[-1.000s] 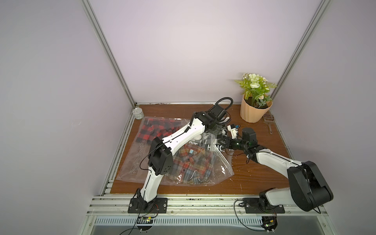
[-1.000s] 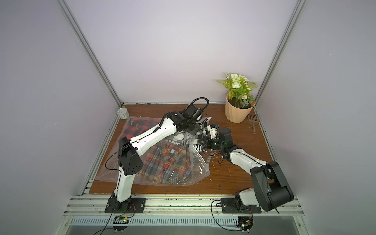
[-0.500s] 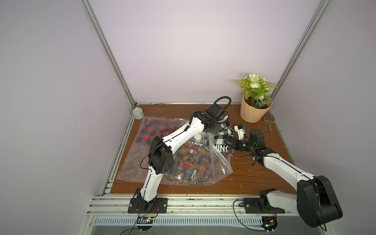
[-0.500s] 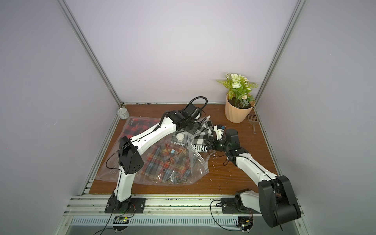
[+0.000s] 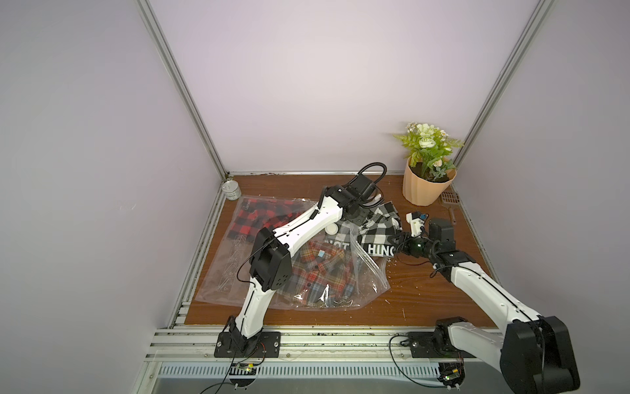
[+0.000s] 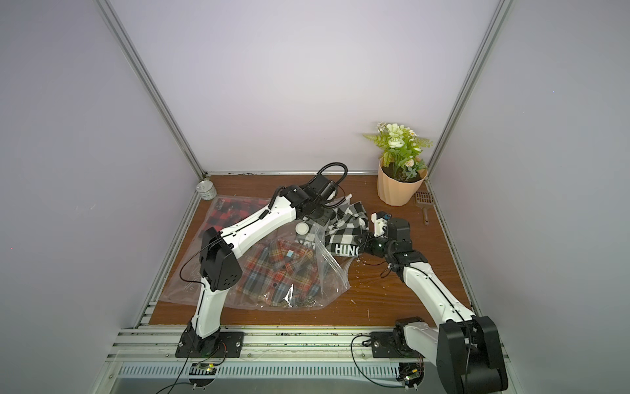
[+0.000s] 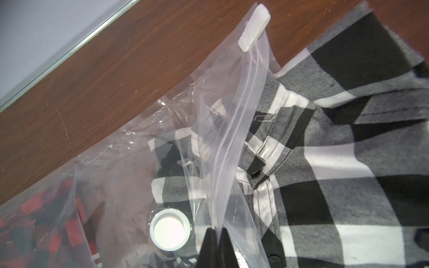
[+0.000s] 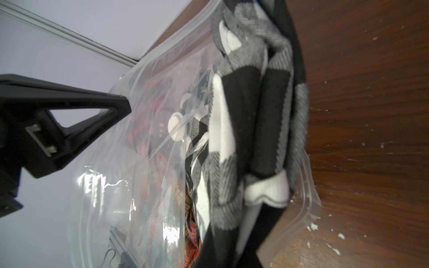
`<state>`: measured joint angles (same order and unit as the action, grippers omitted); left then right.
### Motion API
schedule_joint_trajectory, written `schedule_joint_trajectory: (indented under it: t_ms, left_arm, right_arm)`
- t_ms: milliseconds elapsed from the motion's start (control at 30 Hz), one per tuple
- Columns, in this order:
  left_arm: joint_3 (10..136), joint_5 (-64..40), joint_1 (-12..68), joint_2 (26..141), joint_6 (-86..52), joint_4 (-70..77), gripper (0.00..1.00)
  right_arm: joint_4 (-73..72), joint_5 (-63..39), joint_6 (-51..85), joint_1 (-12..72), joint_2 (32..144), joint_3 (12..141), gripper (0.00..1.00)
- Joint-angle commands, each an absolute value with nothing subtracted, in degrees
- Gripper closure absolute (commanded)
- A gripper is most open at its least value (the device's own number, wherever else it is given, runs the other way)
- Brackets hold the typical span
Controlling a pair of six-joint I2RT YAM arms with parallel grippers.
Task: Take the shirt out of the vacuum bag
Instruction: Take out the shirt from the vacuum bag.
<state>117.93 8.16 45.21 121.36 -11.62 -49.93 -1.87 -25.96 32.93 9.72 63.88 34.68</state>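
Note:
The clear vacuum bag (image 5: 235,269) lies on the brown table, with its white valve disc (image 7: 169,232) on top. A black-and-white checked shirt (image 5: 378,232) sticks halfway out of the bag's mouth on the right in both top views. My left gripper (image 7: 217,232) is shut on the bag's zip strip (image 7: 232,139) and holds that edge up; the white slider (image 7: 254,30) sits at the strip's far end. My right gripper (image 5: 397,247) is shut on the shirt's (image 8: 243,116) black hem, and cloth hides its fingertips in the right wrist view. Two more plaid shirts stay inside the bag.
A flower pot (image 5: 428,184) stands at the back right with a brown scoop (image 5: 450,201) beside it. A small tin (image 5: 231,191) sits in the back left corner. White crumbs (image 5: 395,273) dot the table near the bag's mouth.
My right gripper has drawn back to the right, pulling the checked shirt further out of the bag. The left gripper kept its hold on the bag's edge.

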Motion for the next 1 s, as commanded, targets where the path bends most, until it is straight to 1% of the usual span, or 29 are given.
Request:
schedule_joint_trajectory:
  t_ms: [0, 433, 967]
  left_arm:
    - [119.62, 9.05, 44.12, 122.72, -10.74, -50.17, 1.0]
    - [119.58, 9.07, 43.82, 122.64, -10.27, -50.16, 0.99]
    - [119.36, 9.0, 43.81, 122.7, -9.89, -50.27, 0.99]
  right_arm:
    - [-1.68, -23.37, 31.42, 8.44, 62.41, 36.45, 1.0]
    - [0.9, -20.44, 30.33, 4.52, 59.95, 35.15, 1.0]
    - [1.01, -18.81, 27.91, -0.83, 61.76, 34.54, 1.0]
